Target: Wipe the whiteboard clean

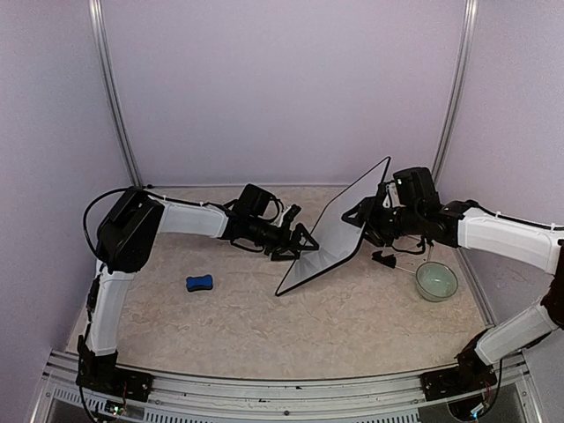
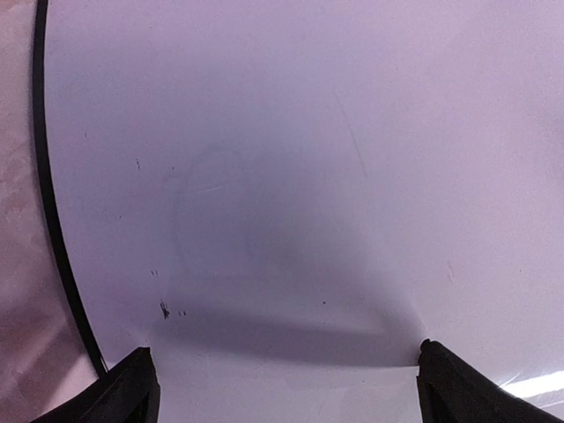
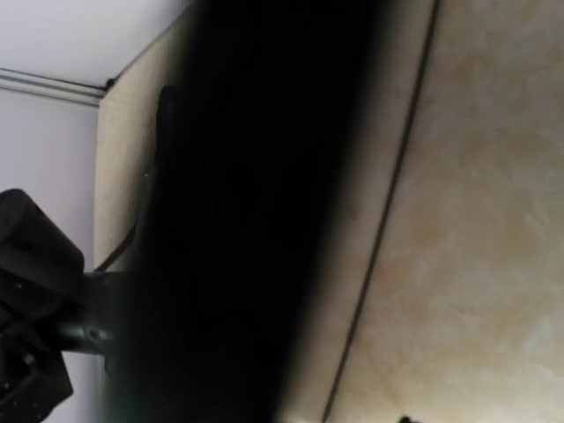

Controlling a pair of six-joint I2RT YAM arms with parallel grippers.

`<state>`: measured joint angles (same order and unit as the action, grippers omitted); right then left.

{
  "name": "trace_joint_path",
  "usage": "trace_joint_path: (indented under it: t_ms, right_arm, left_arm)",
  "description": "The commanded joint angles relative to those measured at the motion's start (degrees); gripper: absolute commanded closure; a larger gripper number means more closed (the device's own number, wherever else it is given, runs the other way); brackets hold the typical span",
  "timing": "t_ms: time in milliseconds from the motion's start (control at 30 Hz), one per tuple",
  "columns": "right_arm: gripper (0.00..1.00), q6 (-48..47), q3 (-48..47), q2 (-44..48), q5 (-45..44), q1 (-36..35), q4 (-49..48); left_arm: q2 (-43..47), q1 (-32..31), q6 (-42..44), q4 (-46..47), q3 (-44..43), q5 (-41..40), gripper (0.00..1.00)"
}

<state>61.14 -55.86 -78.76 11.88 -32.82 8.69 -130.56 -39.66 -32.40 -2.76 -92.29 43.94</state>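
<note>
Left gripper (image 2: 284, 381) gapes empty facing whiteboard (image 2: 308, 176), tilted up mid-table, only specks (image 2: 164, 308) low on its face. Right gripper (image 1: 370, 218) at board's far edge, grip unclear. Eraser (image 1: 199, 283) lies well apart: best fetch it, wipe specks, board braced.

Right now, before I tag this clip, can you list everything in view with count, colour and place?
whiteboard: one, white with a black frame, standing tilted on its edge at mid-table
eraser: one, blue, lying on the table left of the board
bowl: one, pale green, on the table at the right
small object: one, black, between board and bowl, too small to identify
table: one, beige marbled
left gripper: one, black, open, facing the board's white face
right gripper: one, black, at the board's right edge, jaws unclear
</note>
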Motion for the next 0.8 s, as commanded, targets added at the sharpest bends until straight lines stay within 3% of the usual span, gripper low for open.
trace_joint_path:
  t_ms: [0, 167, 467, 567, 667, 767]
  right_arm:
    - [0.83, -0.5, -1.1, -0.2, 3.0, -0.8, 3.2]
    - [0.99, -4.7, -6.1, 0.9, 0.9, -0.5, 8.8]
    - [1.0, -10.4, -13.0, 2.3, 0.0, 1.0, 15.5]
    - [0.93, -10.3, -12.3, 1.6, 1.5, 1.3, 15.7]
    - [0.78, -9.9, -12.1, 1.7, 3.2, 1.4, 14.9]
    - [0.72, -10.0, -13.6, 2.1, 3.7, 1.6, 15.3]
  left_arm:
    - [-0.7, -3.4, 1.3, -3.4, 3.6, 1.3, 0.01]
    - [0.8, -2.9, 1.4, -2.2, 6.4, 0.6, 0.01]
    - [3.5, -1.8, 0.3, 1.1, 11.1, -0.1, 0.01]
    - [3.2, -1.9, 0.1, 1.4, 11.4, -0.1, 0.01]
    - [2.9, -2.2, -0.1, 1.9, 11.7, -0.2, 0.01]
    - [2.6, -2.3, -0.2, 2.7, 12.2, -0.1, 0.01]
